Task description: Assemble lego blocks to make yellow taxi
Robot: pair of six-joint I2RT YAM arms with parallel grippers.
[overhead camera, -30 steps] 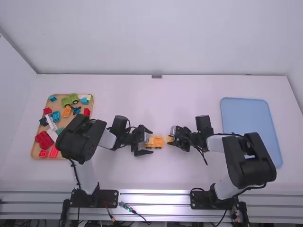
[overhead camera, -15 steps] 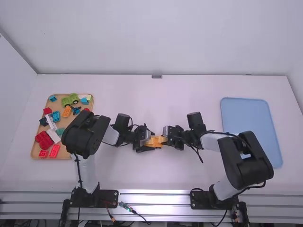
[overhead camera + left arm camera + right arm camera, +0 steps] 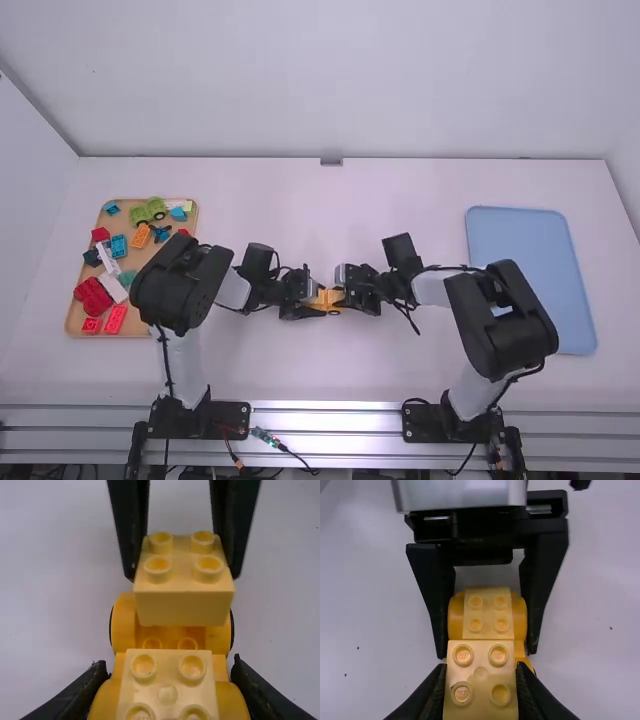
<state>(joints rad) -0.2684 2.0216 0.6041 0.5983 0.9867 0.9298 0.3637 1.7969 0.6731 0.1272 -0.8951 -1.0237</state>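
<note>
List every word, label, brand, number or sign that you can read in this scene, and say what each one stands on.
Pale yellow block in the right claw: faint marks on its studs, too small to read.
Elsewhere: no readable word, label, brand, number or sign.

Your white tabletop (image 3: 400,195) carries a tan tray (image 3: 74,322) towards your left and a light-blue tray (image 3: 520,250) towards your right; between them, you've got the orange-yellow wheeled base (image 3: 322,305) standing on it.
</note>
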